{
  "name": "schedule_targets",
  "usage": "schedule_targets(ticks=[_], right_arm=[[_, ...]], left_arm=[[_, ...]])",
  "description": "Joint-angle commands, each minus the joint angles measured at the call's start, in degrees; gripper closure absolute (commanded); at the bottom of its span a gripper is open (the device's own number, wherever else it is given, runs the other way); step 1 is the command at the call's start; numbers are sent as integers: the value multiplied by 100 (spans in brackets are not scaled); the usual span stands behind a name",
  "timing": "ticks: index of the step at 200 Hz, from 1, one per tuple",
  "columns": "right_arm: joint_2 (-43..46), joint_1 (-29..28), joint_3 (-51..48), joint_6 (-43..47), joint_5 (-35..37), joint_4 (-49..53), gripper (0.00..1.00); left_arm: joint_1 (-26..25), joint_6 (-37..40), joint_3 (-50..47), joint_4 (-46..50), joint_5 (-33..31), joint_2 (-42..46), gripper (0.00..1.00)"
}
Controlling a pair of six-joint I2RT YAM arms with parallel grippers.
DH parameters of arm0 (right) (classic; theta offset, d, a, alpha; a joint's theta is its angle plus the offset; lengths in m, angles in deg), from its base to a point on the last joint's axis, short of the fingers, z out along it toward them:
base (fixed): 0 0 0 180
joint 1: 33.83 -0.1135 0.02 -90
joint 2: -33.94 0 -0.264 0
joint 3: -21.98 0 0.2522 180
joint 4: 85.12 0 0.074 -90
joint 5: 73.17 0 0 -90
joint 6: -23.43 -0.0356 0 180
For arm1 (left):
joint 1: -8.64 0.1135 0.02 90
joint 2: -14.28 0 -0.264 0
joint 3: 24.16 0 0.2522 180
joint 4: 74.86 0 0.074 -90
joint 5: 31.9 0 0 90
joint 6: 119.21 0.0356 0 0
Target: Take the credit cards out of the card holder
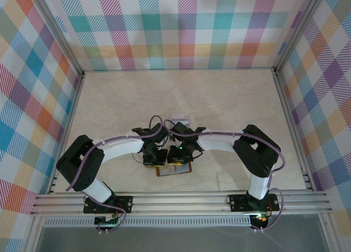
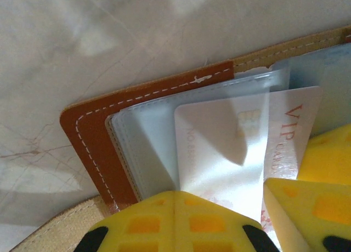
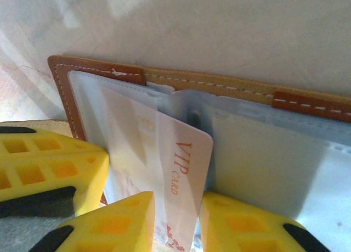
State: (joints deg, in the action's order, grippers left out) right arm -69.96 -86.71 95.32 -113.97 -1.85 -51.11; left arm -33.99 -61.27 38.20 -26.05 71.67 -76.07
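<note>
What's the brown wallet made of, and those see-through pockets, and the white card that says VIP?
The card holder looks like leather, or a fake of it: smooth reddish-brown with pale stitching along the edge. Its pockets seem to be soft clear plastic, a bit cloudy, since the card shows through them. The card looks like stiff glossy plastic: thin, flat, with printed orange letters.

Your left arm (image 1: 119, 147) and right arm (image 1: 216, 143) wear white shells with black joints, and a purple cable (image 1: 222, 133) runs along each. Your fingers (image 2: 181, 224) are yellow, moulded with square pockets and tipped with black patches.
</note>
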Motion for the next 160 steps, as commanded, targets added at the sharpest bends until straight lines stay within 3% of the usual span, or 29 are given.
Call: schedule_targets(ticks=[1, 88, 160], right_arm=[[52, 24, -179, -83, -125, -249, 71], [311, 63, -723, -291, -292, -1097, 73], [344, 291, -1492, -640, -765, -2628, 77]], left_arm=[[-54, 105, -87, 327, -275, -194, 100], [-60, 65, -201, 266, -244, -141, 100], [-60, 32, -258, 178, -223, -132, 100]])
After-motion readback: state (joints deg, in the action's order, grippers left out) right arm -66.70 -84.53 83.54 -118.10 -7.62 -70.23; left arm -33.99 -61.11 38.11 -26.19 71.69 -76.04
